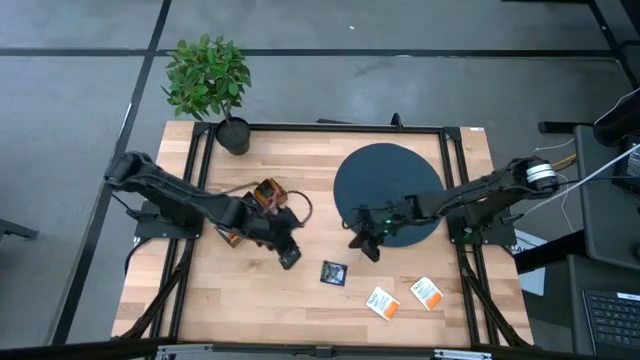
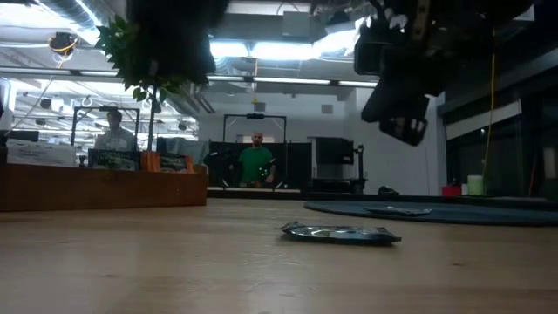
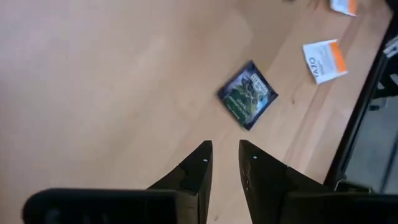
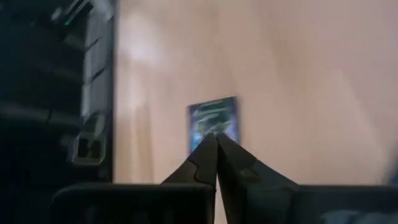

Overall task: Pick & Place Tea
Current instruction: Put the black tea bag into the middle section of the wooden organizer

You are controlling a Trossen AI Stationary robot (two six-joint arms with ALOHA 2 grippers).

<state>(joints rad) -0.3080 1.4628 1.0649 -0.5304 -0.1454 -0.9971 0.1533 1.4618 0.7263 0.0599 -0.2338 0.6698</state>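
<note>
A dark blue-black tea sachet point(image 1: 334, 272) lies flat on the wooden table, near its front middle; it also shows in the left wrist view point(image 3: 247, 94) and the right wrist view point(image 4: 214, 118). Two white sachets with orange bands point(image 1: 382, 302) point(image 1: 427, 293) lie flat to its right. My left gripper point(image 1: 290, 260) hangs just left of the dark sachet, above the table, its fingers point(image 3: 205, 155) a little apart with nothing between them. My right gripper point(image 1: 370, 250) hovers shut at the near edge of the dark round disc point(image 1: 388, 175), up and to the right of the dark sachet.
A potted plant point(image 1: 210, 80) stands at the far left corner. A brown-orange thing point(image 1: 268, 192) sits behind my left arm. Something flat point(image 2: 397, 210) lies on the disc. Black frame rails point(image 1: 452, 170) run along the table's sides. Bare wood lies at the front left.
</note>
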